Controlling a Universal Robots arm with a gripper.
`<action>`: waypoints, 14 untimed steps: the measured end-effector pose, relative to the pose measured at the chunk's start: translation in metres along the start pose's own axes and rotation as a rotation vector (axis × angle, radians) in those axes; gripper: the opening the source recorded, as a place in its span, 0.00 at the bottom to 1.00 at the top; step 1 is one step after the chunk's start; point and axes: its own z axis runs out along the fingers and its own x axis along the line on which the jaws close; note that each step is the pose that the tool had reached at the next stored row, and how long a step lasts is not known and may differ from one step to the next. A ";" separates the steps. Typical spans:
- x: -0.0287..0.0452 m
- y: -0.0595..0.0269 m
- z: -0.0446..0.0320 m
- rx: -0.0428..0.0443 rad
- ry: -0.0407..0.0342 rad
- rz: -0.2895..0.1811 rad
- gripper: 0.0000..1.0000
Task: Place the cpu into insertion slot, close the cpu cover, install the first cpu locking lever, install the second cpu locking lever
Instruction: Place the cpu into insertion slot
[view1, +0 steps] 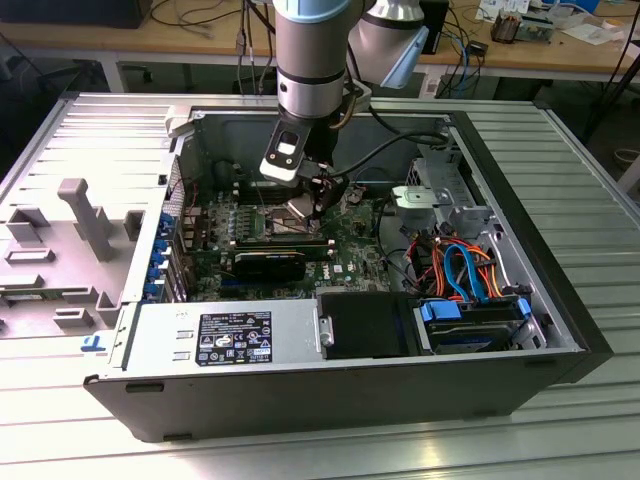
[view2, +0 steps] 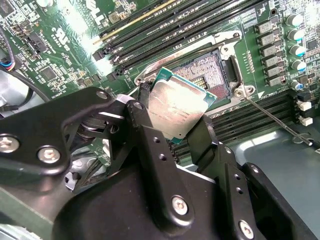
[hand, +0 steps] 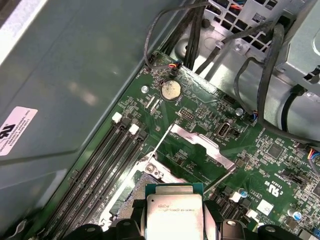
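While the gripper (view2: 175, 114) reaches down into the open computer case (view1: 300, 400), its two black fingers (view2: 150, 140) stand closed to the width of the cpu (view2: 176, 106) and clamp the chip by two opposite edges. Nothing else is touched by the fingers in either wrist view.

The cpu is held above the green motherboard (view2: 65, 30), just beside and partly over the near corner of the insertion slot (view2: 207, 67). Whether any corner of the chip touches the socket rim cannot be told. The silvery metal top faces away from the board, toward the cameras on the wrist, and a narrow green border shows around it. The chip is close to square, so it has no marked long axis. It sits tilted rather than flat, with its free edge pointing toward the socket recess, and its edges run skew to the socket's rim in both wrist views.

The insertion slot lies uncovered, its dark contact field exposed. In the first wrist view the cpu cover (hand: 202, 143) stands swung open beyond the socket. A thin wire lever (view2: 275, 118) lies released beside the socket, and long black memory slots (view2: 175, 30) flank it.
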 end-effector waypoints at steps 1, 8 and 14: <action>0.0000 0.0000 0.0000 -0.0001 -0.0001 0.003 0.55; -0.0001 0.0001 0.0003 -0.0003 -0.0010 0.024 0.55; -0.0001 0.0001 0.0006 -0.0005 -0.0014 0.037 0.55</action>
